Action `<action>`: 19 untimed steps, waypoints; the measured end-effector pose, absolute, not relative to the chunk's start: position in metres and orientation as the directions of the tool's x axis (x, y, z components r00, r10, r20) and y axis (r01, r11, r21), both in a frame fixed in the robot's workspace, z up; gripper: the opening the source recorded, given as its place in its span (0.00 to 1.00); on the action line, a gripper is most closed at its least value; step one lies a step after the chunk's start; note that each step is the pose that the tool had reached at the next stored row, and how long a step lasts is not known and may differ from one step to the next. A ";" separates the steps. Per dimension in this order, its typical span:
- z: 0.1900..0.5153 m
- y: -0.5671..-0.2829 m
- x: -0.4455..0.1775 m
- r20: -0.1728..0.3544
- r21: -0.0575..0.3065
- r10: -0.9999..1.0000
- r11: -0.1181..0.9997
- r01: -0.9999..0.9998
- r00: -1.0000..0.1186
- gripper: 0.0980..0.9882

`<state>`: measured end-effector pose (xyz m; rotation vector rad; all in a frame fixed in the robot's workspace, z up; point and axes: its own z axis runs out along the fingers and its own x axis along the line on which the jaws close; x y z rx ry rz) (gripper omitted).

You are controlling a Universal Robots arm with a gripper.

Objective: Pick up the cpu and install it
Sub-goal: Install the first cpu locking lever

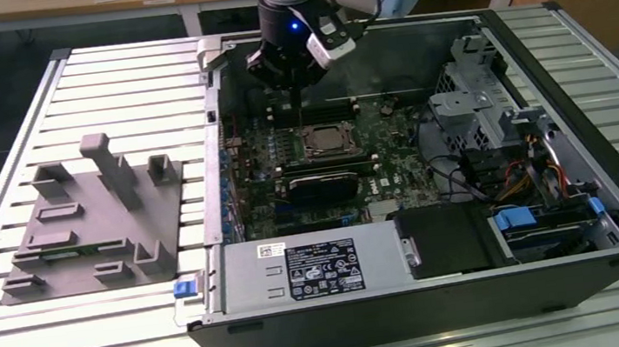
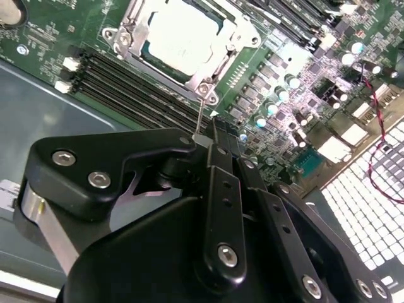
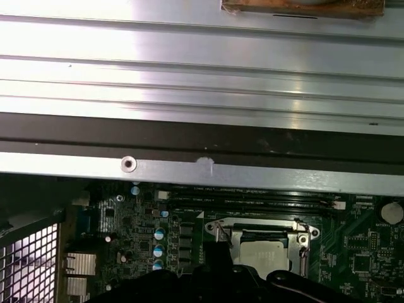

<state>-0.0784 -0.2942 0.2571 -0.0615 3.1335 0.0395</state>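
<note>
One grey plastic fixture block [image 1: 93, 220] near slatted table's exterior-view left edge. Open black computer case [image 1: 595, 220] at centre-right. Thin square silver-topped cpu [image 2: 183, 35] lies in metal socket frame [image 2: 129, 44] on green motherboard [image 1: 398, 128]. Black gripper [image 1: 293, 79] hovers above; finger state: closed, empty. Cpu likely light, stiff, fragile; take by edges.

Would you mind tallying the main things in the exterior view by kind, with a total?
Robot arm with gripper: 1
Open computer case: 1
Motherboard: 1
cpu, lying in its socket: 1
Grey fixture block: 1
Slatted metal table: 1
Total: 6
</note>
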 end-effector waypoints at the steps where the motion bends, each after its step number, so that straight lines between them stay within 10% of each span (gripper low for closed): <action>1: 0.257 -0.294 -0.077 -0.008 0.025 -0.039 0.999 -0.039 -0.999 0.01; 15: 0.257 -0.294 -0.067 -0.008 0.028 -0.039 0.999 -0.039 -0.999 0.01; 19: 0.257 -0.296 -0.067 -0.010 0.088 -0.039 0.995 -0.039 -0.999 0.01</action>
